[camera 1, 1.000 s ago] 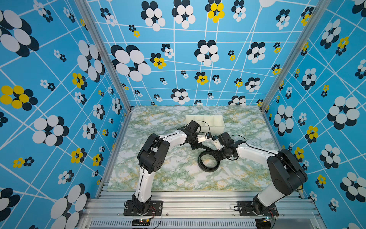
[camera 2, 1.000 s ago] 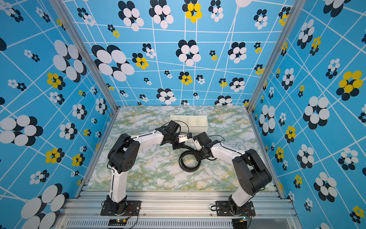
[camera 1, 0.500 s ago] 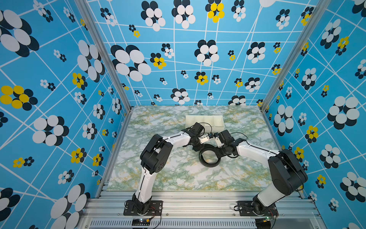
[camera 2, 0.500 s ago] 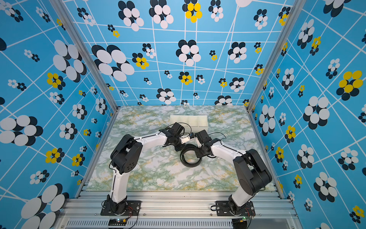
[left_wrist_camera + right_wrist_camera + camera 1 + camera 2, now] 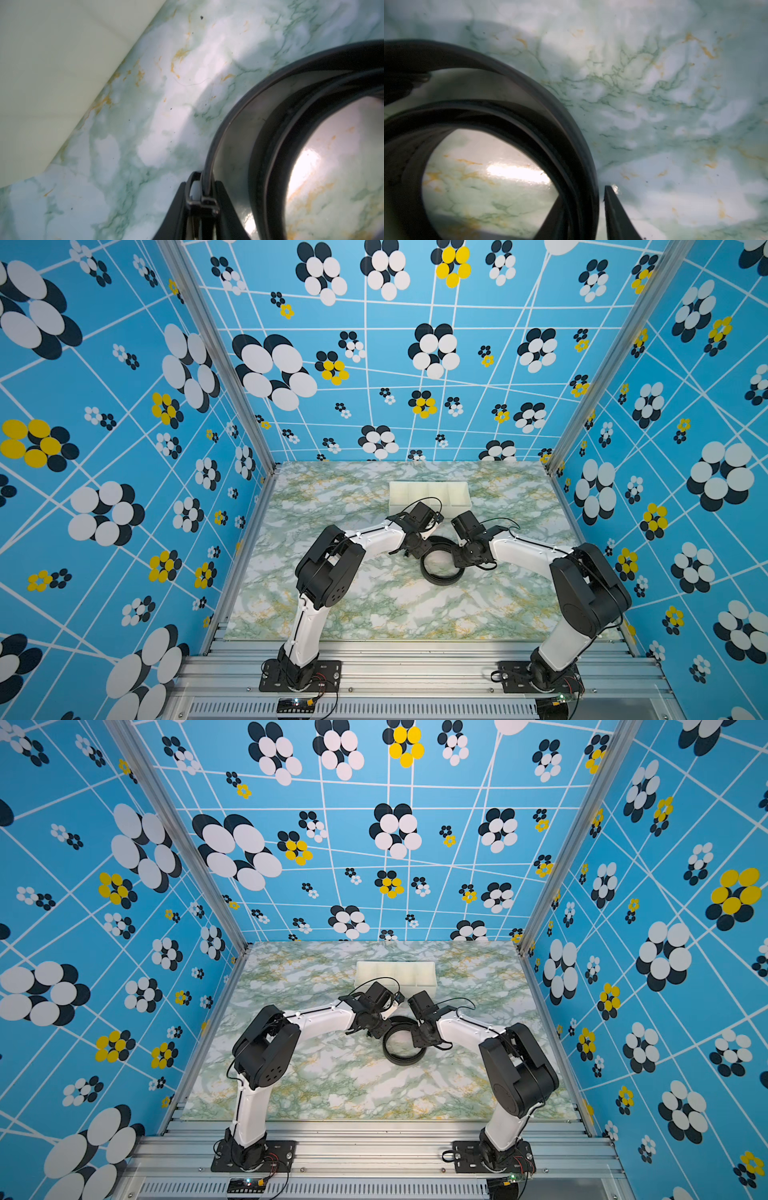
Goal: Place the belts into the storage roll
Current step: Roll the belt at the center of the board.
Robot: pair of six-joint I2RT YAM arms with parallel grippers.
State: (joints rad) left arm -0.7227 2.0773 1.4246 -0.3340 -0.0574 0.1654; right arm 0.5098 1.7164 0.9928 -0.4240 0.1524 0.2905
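The belt (image 5: pixel 441 581) (image 5: pixel 402 1060) is a black strap coiled into a standing ring on the marble table, just in front of the storage roll (image 5: pixel 457 502) (image 5: pixel 419 982), a white tray with four compartments. My left gripper (image 5: pixel 420 551) (image 5: pixel 200 187) is at the ring's left side, shut on the strap beside its dark buckle (image 5: pixel 193 191). At the ring's right side my right gripper (image 5: pixel 459 556) (image 5: pixel 584 195) straddles the coil wall (image 5: pixel 571 135), one finger inside and one outside. A gap shows between the outer finger and the strap.
The tray's pale wall (image 5: pixel 52 72) fills a corner of the left wrist view, close to the gripper. Patterned blue walls and aluminium posts enclose the table on three sides. Thin black cables loop over both wrists (image 5: pixel 505 522).
The coil and my right gripper have shifted a little toward the tray. My left jaws closed on the strap by the buckle. My right jaws have widened off the coil wall.
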